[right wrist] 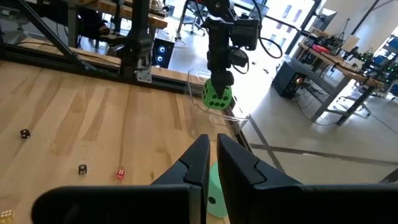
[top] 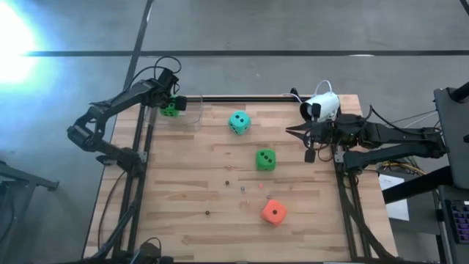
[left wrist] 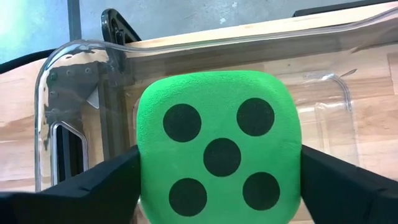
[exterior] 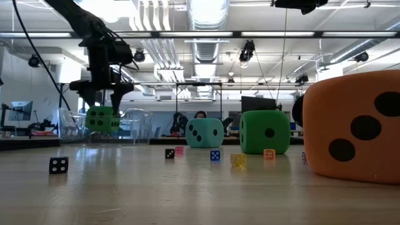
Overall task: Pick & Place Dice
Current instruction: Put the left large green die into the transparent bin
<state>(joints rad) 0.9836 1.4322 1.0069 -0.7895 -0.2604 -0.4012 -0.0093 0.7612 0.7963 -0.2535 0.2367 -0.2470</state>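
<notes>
High view: left gripper (top: 170, 108) holds green die (top: 171, 109) at table (top: 190, 220) corner.

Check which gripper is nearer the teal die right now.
Left, by a small margin. The left gripper is at the table's far left corner over the clear container, closed on a green die. The right gripper hangs on the teal die's other side, slightly farther.

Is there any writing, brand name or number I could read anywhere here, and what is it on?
No readable words, brands or numerals in any view.
Bright green foam die between the left gripper's fingers: five dark pips, no text.
Teal foam die, second green foam die, orange-red foam die: pips only.
Clear plastic container: unmarked.
White camera by the right gripper: any label too small to read.
</notes>
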